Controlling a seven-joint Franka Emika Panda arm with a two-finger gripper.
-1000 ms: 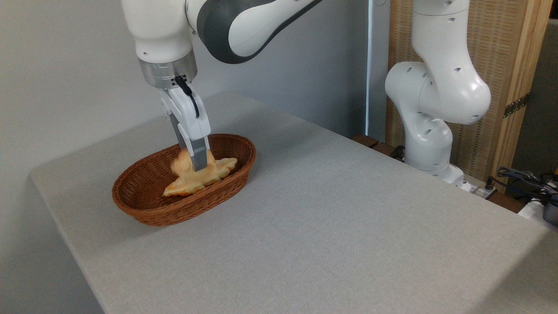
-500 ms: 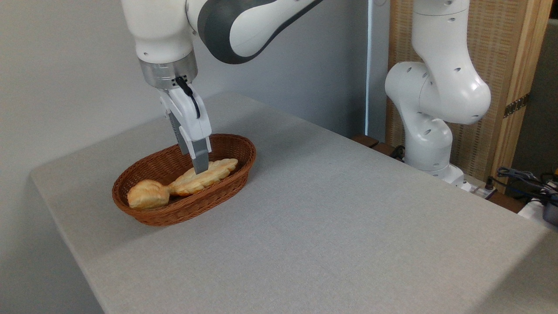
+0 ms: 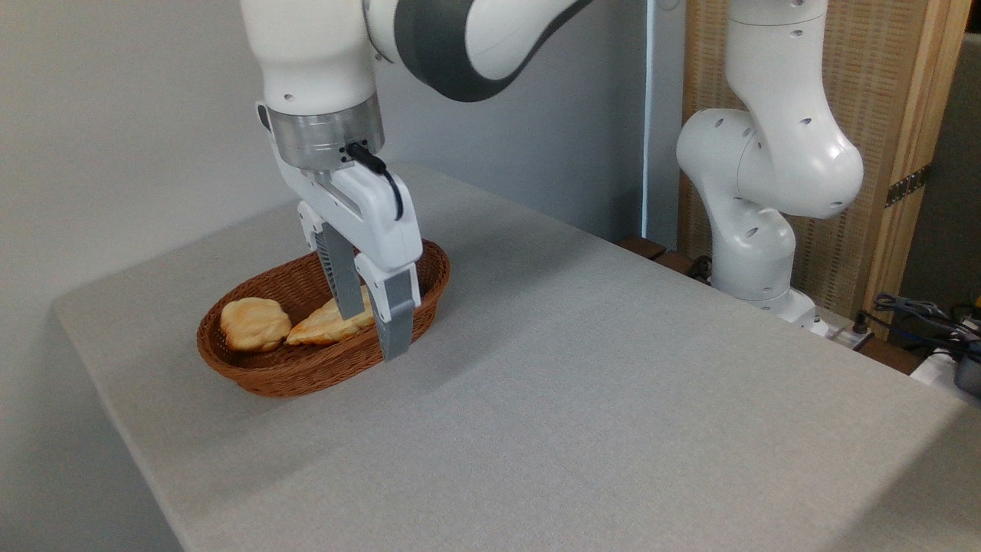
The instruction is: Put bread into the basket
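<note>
Bread (image 3: 254,323) lies in left end of wicker basket (image 3: 306,374), touching pointed end of long braided pastry (image 3: 328,326) that fills basket's middle. Basket sits on far left part of grey table (image 3: 582,399). Gripper (image 3: 371,330) hangs in front of basket's right half, fingers parted, nothing between them; near finger (image 3: 397,322) overlaps basket's near rim in view, far finger overlaps pastry. White arm (image 3: 766,153) rises from base at table's far right edge, before wooden screen (image 3: 904,115).
</note>
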